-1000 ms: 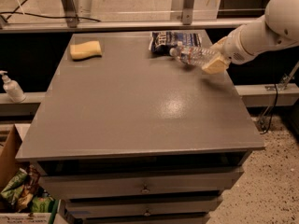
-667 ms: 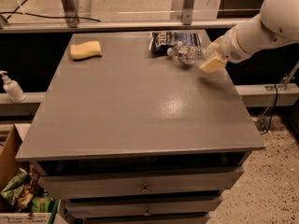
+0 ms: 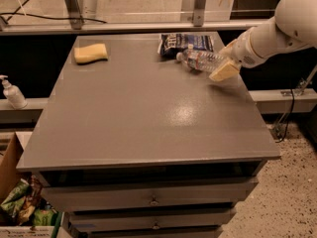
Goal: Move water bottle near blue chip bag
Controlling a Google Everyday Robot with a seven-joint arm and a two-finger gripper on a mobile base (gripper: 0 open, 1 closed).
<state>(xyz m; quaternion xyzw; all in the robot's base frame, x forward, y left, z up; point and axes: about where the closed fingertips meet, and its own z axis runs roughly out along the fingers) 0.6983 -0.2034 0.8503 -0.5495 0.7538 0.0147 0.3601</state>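
Grey tabletop [image 3: 148, 113]: water bottle [image 3: 200, 61] beside blue chip bag [image 3: 185, 42] — probably light, slick, best taken mid-body; my end effector [image 3: 224, 70] at its base, grip I can't tell

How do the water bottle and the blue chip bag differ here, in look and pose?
The water bottle is clear and ribbed; the blue chip bag is dark and crinkly. The bottle is a long cylinder on its side; the bag lies flat. The gripper is at the bottle's base end, not at the bag. Both lie close together near the far edge of the table.
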